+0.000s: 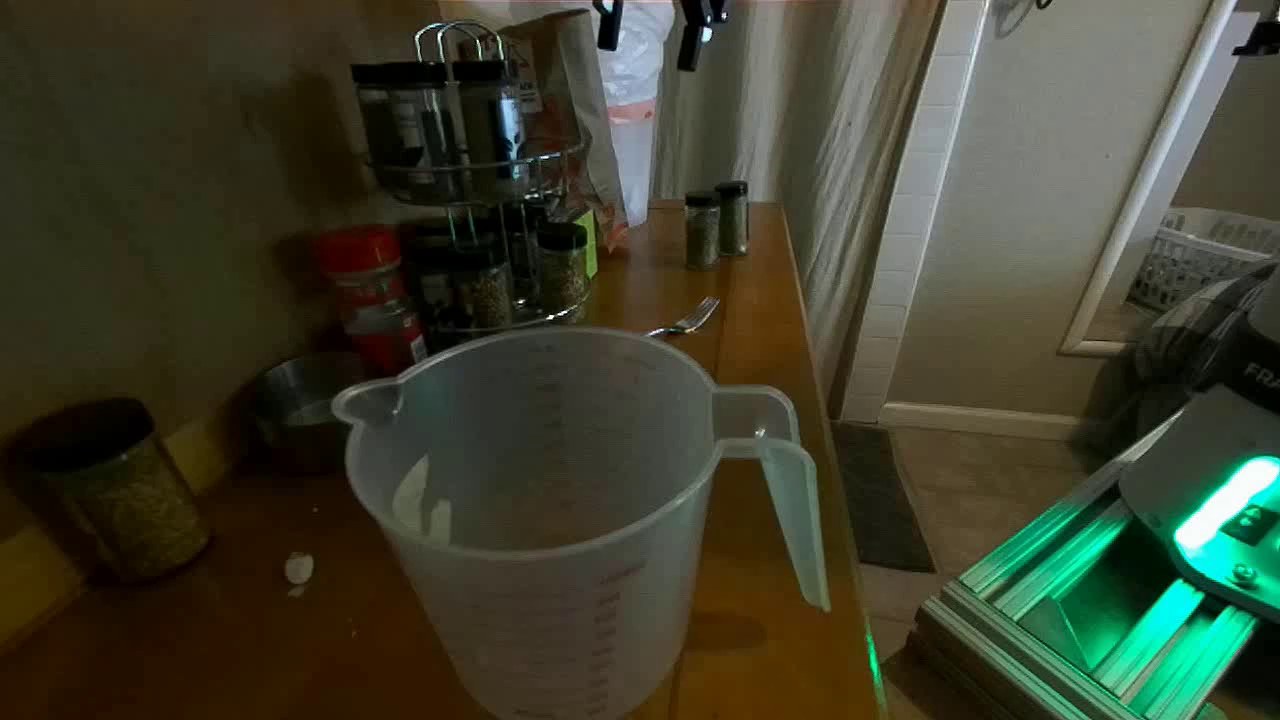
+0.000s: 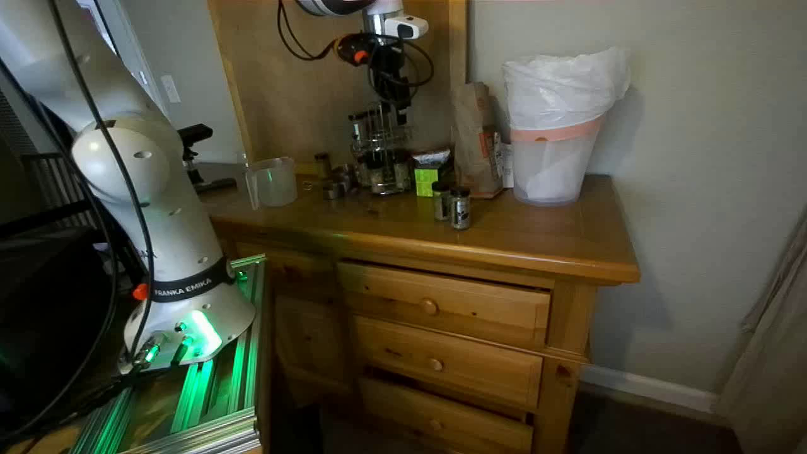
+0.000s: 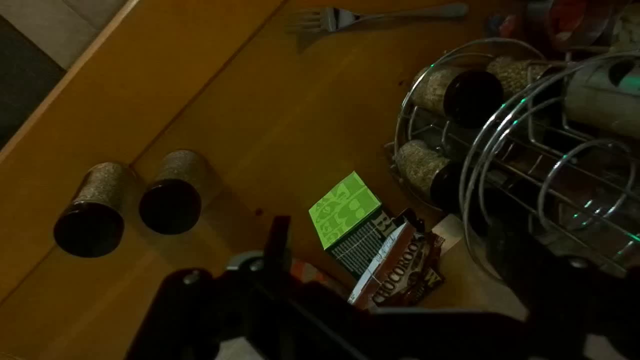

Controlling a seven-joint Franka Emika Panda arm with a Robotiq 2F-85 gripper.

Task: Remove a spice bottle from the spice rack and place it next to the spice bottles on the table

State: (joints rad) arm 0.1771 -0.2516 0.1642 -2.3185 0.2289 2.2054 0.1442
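The wire spice rack (image 1: 577, 148) has two tiers of black-capped bottles. Upper bottles (image 1: 405, 120) and lower bottles (image 1: 562, 265) show in an exterior view. In the wrist view the rack (image 3: 472, 150) is at the right, with lower-tier bottles (image 3: 425, 170) on its rim. Two spice bottles stand upright side by side on the table: one bottle (image 1: 703, 232) and another bottle (image 1: 734, 218); they show at the left of the wrist view (image 3: 95, 215). My gripper (image 1: 648, 57) is open and empty above table level, beside the rack's top (image 2: 401, 116); its dark fingers frame the wrist view.
A green box (image 3: 345, 210) and a Chocoroos packet (image 3: 400, 270) lie beside the rack. A paper bag (image 2: 476, 139) and lined bin (image 2: 548, 164) stand behind. A fork (image 1: 690, 318), red-lidded container (image 1: 360, 250), metal bowl (image 1: 310, 400), herb jar (image 1: 130, 500) and measuring jug (image 1: 540, 600) are on the table.
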